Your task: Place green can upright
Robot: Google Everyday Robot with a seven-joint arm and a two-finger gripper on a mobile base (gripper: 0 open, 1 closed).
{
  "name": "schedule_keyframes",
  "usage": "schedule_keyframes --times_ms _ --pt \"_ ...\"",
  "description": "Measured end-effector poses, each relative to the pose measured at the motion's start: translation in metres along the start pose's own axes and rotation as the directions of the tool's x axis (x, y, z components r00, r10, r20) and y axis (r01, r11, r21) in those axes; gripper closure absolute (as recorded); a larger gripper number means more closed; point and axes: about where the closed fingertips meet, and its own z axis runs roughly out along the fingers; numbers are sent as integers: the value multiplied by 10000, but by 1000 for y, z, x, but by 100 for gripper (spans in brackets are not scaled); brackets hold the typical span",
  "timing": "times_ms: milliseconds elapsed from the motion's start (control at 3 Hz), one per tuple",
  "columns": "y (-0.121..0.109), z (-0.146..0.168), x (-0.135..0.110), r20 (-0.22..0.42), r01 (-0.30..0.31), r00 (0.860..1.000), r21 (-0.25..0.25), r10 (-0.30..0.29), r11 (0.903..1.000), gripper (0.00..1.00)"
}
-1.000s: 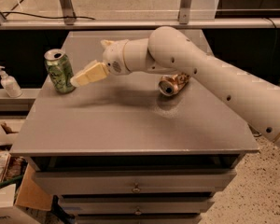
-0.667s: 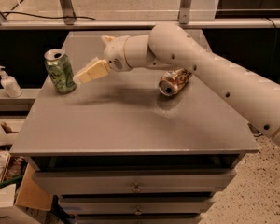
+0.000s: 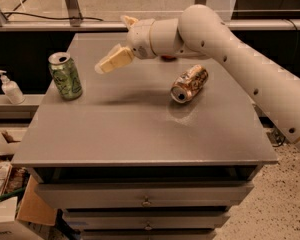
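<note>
**A:** Where does the job stand?

**B:** I'd judge it all but finished. The green can (image 3: 65, 76), a mottled green-and-white cylinder with silver metal ends, stands upright on the grey flat-topped table (image 3: 140, 129), close to the left edge and somewhat towards the far side.

**A:** And the gripper?

**B:** The beige gripper (image 3: 112, 60), on the end of the white jointed arm (image 3: 230, 49), hangs above the tabletop just to the right of the green can. It points at the can but is apart from it. It is fully open. It carries nothing.

**A:** So what does the next move call for?

**B:** A clean retreat, I think: up and back towards the right, never leftwards. The can sits so near the left edge that a nudge could tip it or send it off.

**A:** Anything in the way?

**B:** The orange-gold can (image 3: 189, 83), a white-streaked metal cylinder, lies on its side right of centre, under the arm's line. A low sweep back could roll it. The near half of the table is bare, which gives open room. A white pump bottle (image 3: 10, 88) stands off the table to the left, well clear.
</note>
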Motion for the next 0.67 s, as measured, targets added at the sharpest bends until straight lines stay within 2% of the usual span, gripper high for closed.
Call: schedule_keyframes --times_ms 333,667 --pt "-30 -14 -13 433 877 9950 468 -898 9950 0" --pt "-30 -14 -13 434 877 9950 467 -898 9951 0"
